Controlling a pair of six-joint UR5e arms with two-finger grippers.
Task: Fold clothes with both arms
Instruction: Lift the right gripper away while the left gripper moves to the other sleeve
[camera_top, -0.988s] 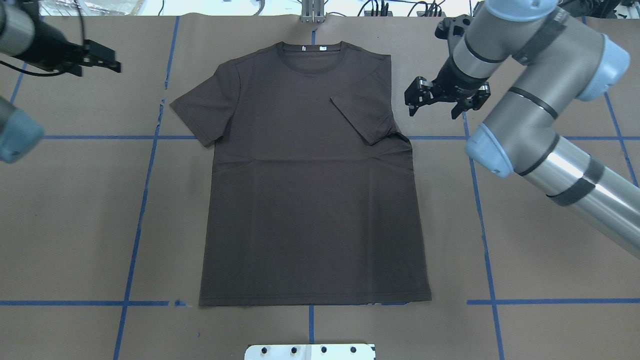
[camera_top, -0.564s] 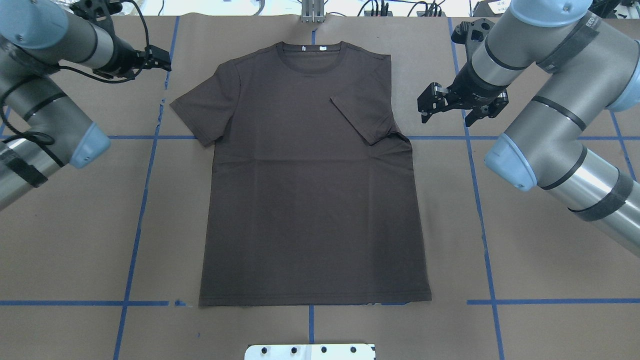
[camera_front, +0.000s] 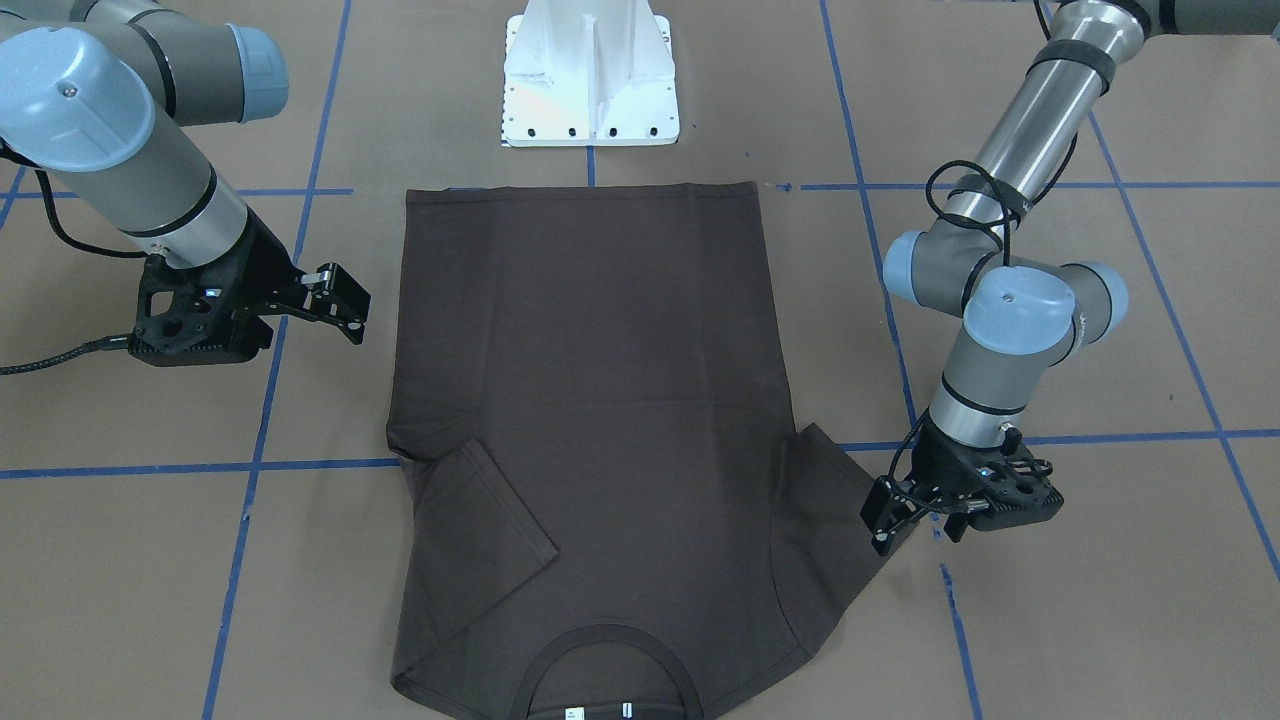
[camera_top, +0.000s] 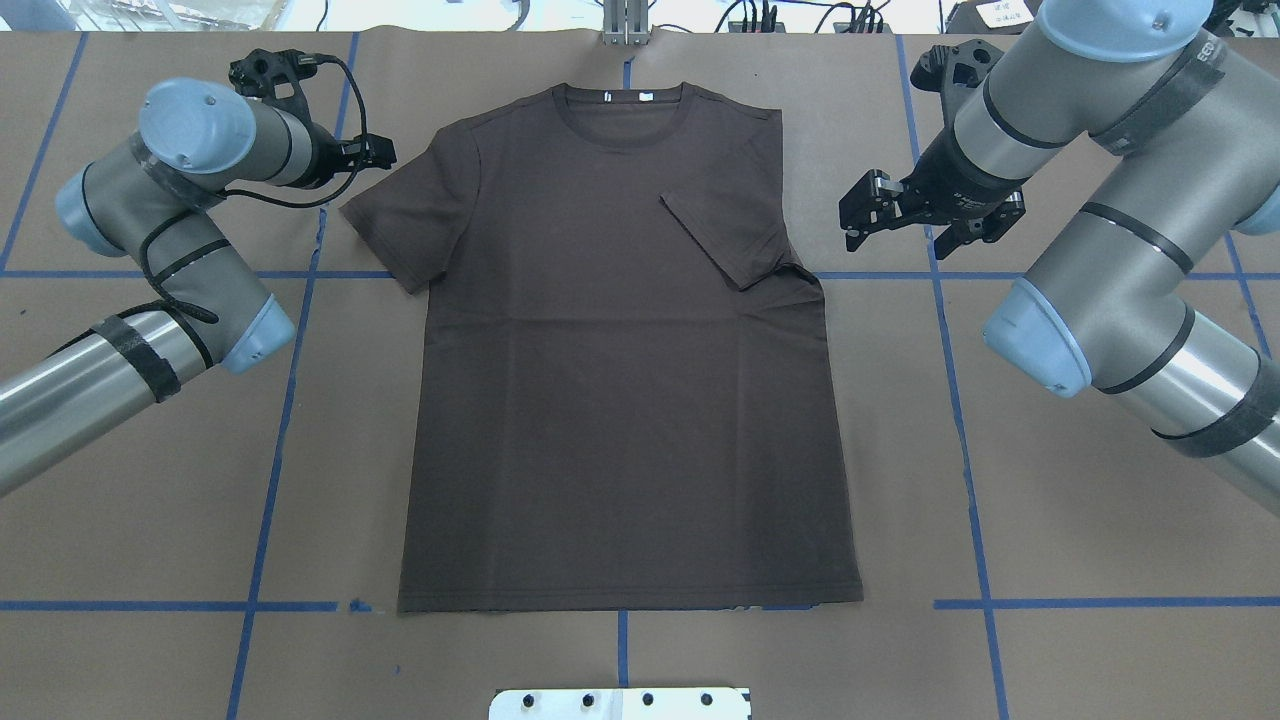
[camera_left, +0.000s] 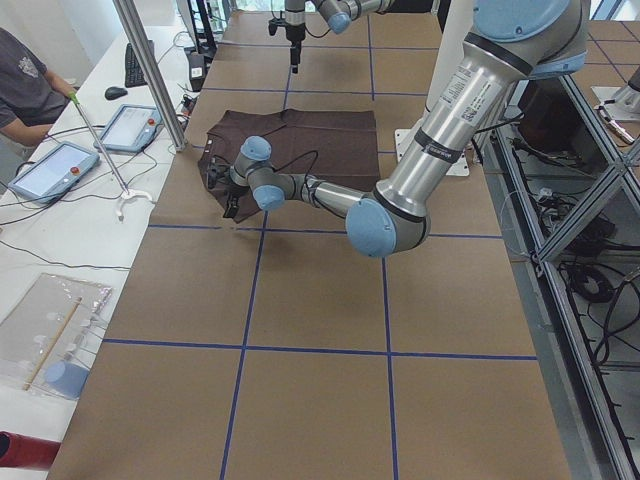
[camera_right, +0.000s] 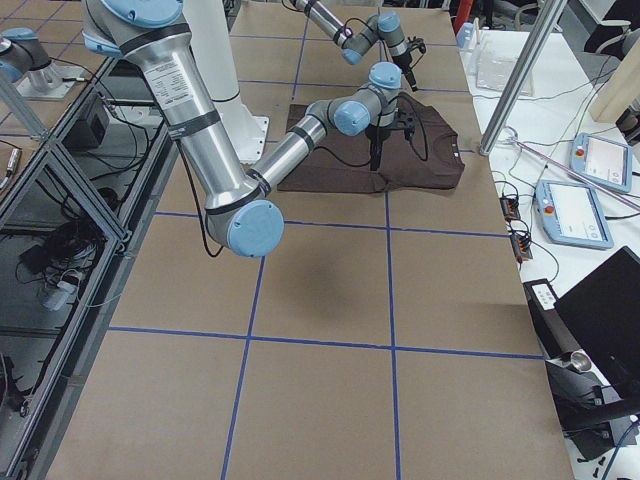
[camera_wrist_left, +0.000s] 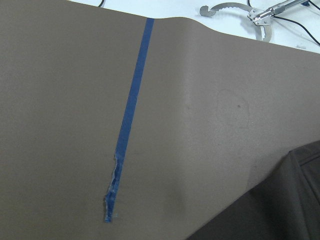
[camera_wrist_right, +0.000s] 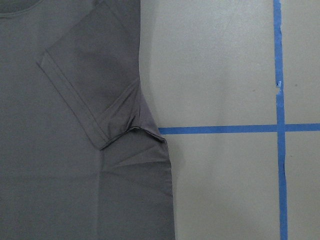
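Observation:
The dark brown T-shirt (camera_top: 620, 400) lies flat on the brown paper with its collar (camera_top: 625, 100) at the far edge; it also shows in the front view (camera_front: 590, 380). Its sleeve (camera_top: 725, 235) on my right side is folded in over the chest, as the right wrist view shows (camera_wrist_right: 90, 85). The other sleeve (camera_top: 405, 215) is spread out. My left gripper (camera_top: 385, 152) is low beside that sleeve's outer edge, open and empty (camera_front: 915, 540). My right gripper (camera_top: 897, 243) is open and empty, off the shirt to its right (camera_front: 358, 312).
The white pedestal base (camera_top: 620, 703) sits at the near edge behind the shirt's hem. Blue tape lines (camera_top: 270, 480) grid the paper. A metal post (camera_left: 150, 75), tablets (camera_left: 55, 170) and a seated person (camera_left: 25, 85) are at the far table edge.
My left arm has swung in from the left, bringing its gripper up to the spread sleeve. My right gripper has drifted a little to the right, away from the shirt, still open.

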